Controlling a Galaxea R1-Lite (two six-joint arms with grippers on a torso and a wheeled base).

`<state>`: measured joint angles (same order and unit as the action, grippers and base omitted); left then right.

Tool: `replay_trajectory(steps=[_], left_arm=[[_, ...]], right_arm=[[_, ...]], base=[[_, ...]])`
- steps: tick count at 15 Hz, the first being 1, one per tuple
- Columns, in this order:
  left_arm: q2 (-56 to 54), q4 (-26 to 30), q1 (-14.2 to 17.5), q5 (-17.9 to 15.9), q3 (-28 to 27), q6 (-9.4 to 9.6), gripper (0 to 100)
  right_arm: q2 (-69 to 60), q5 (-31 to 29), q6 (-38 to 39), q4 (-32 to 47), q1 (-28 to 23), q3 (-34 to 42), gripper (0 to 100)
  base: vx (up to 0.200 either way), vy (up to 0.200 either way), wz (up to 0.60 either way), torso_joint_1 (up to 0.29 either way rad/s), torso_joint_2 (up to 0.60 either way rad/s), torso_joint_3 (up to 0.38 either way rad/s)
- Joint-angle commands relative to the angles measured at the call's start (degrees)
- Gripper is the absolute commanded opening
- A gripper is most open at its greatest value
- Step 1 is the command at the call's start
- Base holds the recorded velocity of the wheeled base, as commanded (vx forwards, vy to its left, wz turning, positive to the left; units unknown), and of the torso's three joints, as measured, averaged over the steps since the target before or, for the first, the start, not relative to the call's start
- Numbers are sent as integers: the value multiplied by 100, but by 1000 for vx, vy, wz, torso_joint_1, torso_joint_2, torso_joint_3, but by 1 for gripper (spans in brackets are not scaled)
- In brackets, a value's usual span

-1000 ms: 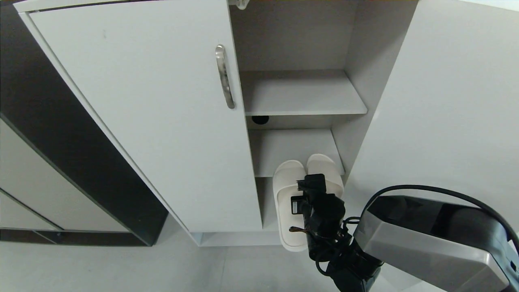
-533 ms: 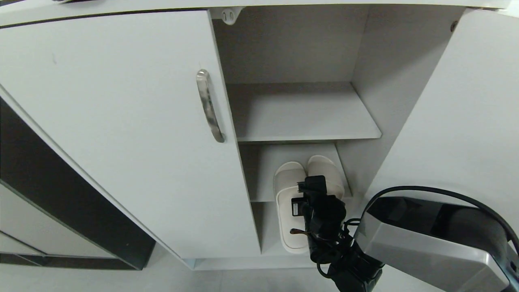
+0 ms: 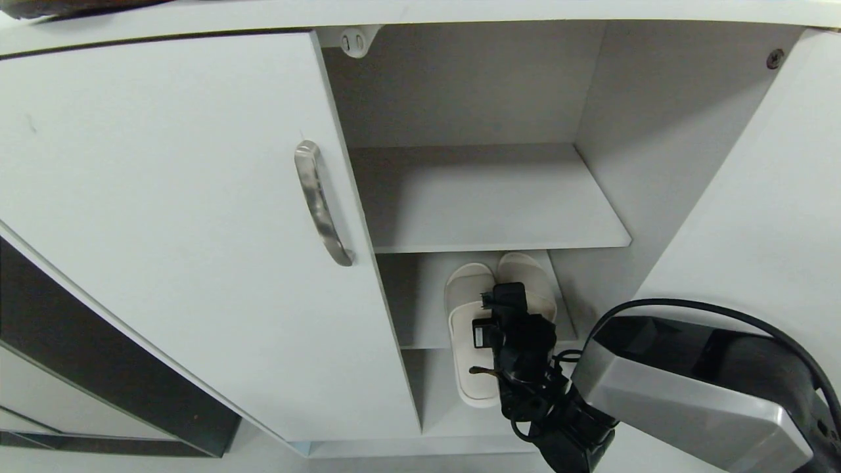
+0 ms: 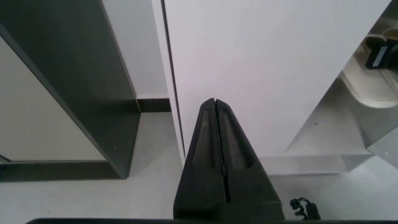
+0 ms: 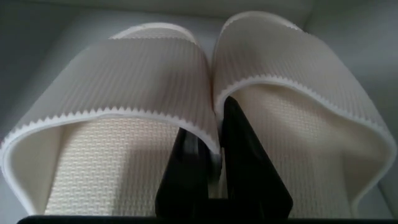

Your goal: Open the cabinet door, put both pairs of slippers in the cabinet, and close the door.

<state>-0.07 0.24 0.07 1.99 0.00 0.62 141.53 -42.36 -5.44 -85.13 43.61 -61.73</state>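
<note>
A: Slippers?
B: Pair pinched at inner straps by right gripper, toes over lower shelf, heels past its near edge.
A: Around?
B: Left door closed, right door open. Left gripper pressed together, holding nothing.

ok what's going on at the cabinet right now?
The right gripper is shut on a pair of white slippers, pinching the two straps together. Their toes are over the cabinet's middle shelf, with the heels out past its front edge. The right-hand door is open and the left-hand door is closed. The left gripper is shut and empty, low in front of the closed door.
</note>
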Motion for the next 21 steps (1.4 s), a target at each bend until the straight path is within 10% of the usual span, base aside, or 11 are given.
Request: replay_trajectory(steps=[1, 11, 21], left_arm=[[7, 2, 1, 3, 0, -1, 0], [7, 2, 1, 3, 0, -9, 0], [7, 2, 1, 3, 0, -1, 0]], right_arm=[[147, 35, -1, 225, -115, -357, 0], [489, 88, 52, 1789, -423, -2545, 0], [498, 334, 342, 2369, -467, -2589, 0]], base=[[0, 0, 0, 0, 0, 0], [0, 0, 0, 0, 0, 0], [0, 0, 0, 0, 0, 0]])
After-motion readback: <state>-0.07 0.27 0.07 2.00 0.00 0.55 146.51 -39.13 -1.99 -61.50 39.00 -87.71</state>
